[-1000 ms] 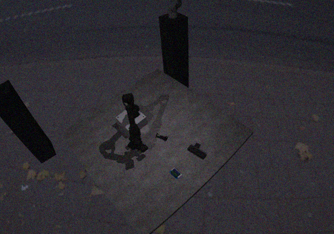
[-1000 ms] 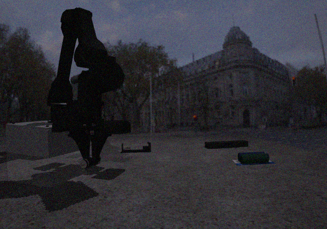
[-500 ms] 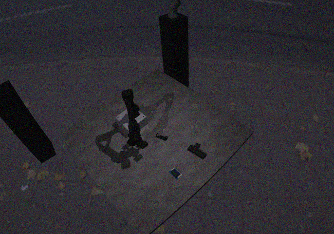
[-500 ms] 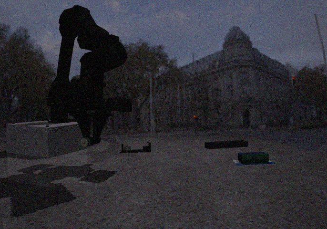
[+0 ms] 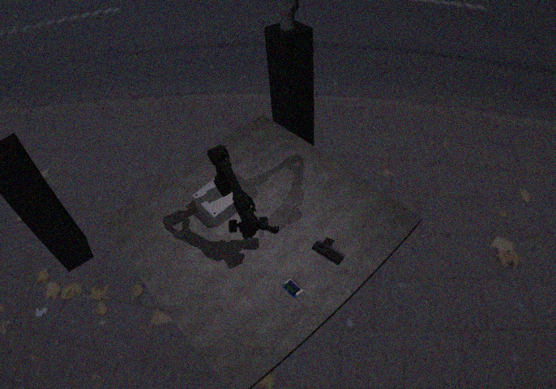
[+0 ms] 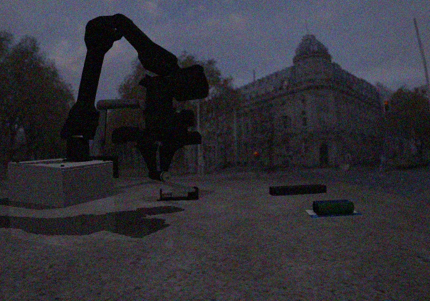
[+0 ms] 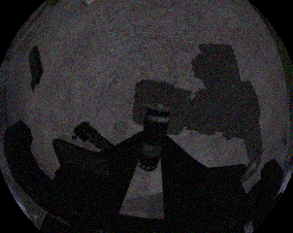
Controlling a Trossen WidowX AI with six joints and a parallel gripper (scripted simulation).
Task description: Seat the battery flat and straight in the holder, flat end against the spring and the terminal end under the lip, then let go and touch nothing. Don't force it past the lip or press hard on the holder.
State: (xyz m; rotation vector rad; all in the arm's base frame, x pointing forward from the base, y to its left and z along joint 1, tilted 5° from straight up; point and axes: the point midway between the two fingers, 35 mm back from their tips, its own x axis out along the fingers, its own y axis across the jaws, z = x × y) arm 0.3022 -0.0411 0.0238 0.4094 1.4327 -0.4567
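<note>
My gripper (image 5: pixel 250 230) (image 6: pixel 159 174) (image 7: pixel 153 138) points down and is shut on the small dark battery (image 6: pixel 165 175) (image 7: pixel 148 148), which has a pale band at one end. The battery hangs a little above the ground. The black battery holder (image 5: pixel 270 228) (image 6: pixel 178 197) is an open tray with raised ends; it lies on the ground just in front of and to the right of the gripper in the exterior view. The battery is apart from the holder. The scene is very dark, so I cannot tell which battery end faces which way.
The arm's pale base box (image 5: pixel 214 207) (image 6: pixel 59 180) stands just behind. A black bar (image 5: pixel 327 251) (image 6: pixel 297 189) (image 7: pixel 36 65) and a green cylinder on a blue card (image 5: pixel 292 288) (image 6: pixel 333 207) lie farther off. Two tall dark pillars (image 5: pixel 290 78) (image 5: pixel 31 197) stand around the mat.
</note>
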